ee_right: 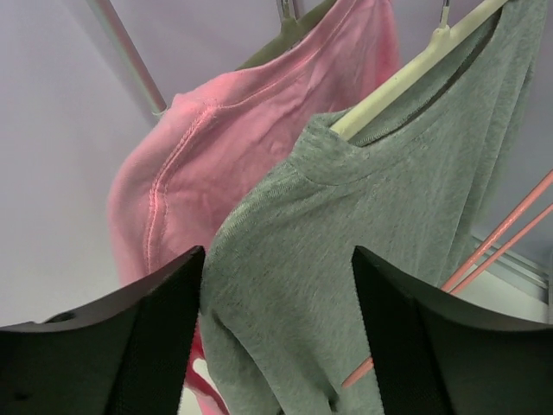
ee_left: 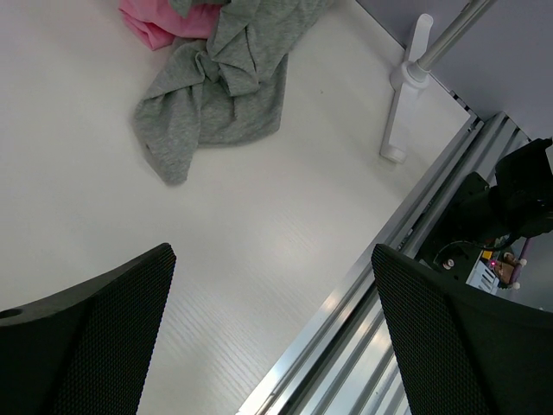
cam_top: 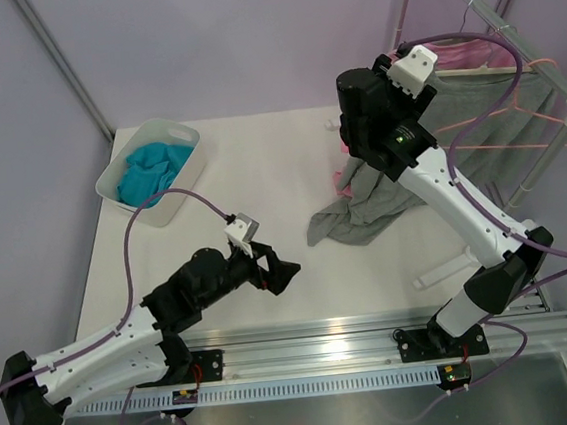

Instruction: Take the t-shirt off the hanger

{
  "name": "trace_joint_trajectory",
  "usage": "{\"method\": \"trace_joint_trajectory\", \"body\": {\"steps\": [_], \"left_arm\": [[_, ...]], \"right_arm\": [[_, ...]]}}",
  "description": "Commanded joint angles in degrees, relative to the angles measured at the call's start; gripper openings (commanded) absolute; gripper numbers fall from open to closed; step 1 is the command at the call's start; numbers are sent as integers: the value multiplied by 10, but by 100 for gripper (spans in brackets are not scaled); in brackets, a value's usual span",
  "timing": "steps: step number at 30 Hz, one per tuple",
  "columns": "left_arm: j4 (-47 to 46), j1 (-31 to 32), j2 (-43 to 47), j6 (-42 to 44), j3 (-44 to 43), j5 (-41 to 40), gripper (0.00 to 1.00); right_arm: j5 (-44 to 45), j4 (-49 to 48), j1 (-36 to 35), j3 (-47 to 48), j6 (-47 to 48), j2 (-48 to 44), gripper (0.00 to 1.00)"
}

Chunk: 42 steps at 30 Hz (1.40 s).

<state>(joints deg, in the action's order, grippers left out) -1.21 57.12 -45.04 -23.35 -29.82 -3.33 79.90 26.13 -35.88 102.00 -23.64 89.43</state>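
Observation:
The grey t-shirt (ee_right: pixel 363 259) hangs on the cream hanger (ee_right: pixel 406 73); the hanger's arm runs through the collar. My right gripper (ee_right: pixel 276 346) is open, raised close to the shirt's shoulder, one finger on each side of the sleeve area and not closed on it. In the top view the t-shirt (cam_top: pixel 496 122) hangs from the rack and its lower part trails onto the table (cam_top: pixel 359 215). My left gripper (cam_top: pixel 281 273) is open and empty, well above the table, apart from the trailing cloth (ee_left: pixel 216 95).
A pink t-shirt (ee_right: pixel 233 156) hangs beside the grey one, behind it. Thin pink wire hangers (ee_right: pixel 501 233) hang to the right. A white bin (cam_top: pixel 188 133) holds teal cloth at the back left. The rack's foot (ee_left: pixel 406 86) and the aluminium rail (ee_left: pixel 389 303) lie near the front edge.

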Motion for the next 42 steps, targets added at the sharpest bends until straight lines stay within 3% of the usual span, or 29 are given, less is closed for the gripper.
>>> {"method": "trace_joint_trajectory", "body": {"steps": [1,7,11,14,24,26,28,31,36,42], "left_arm": [[-20,3,17,7,4,-12,99],[-18,3,24,6,6,-13,99],[-19,3,30,4,9,-11,99],[-17,3,35,4,11,-14,99],[-13,3,53,5,13,-15,99],[-13,3,53,4,15,-15,99],[-13,3,53,3,16,-14,99],[-13,3,57,3,17,-14,99],[-13,3,57,4,21,-19,99],[-17,3,50,5,17,-17,99]], "right_arm": [[25,37,5,32,-48,0,70],[62,43,5,15,-41,3,55],[85,-41,5,-19,30,2,46],[93,-107,6,-36,86,0,45],[75,-115,43,-32,105,5,48],[73,-118,47,-32,109,5,40],[75,-138,48,-32,130,7,22],[76,-172,49,-31,167,13,7],[73,-192,50,-33,192,15,0],[90,-339,49,-28,337,8,0]]}}
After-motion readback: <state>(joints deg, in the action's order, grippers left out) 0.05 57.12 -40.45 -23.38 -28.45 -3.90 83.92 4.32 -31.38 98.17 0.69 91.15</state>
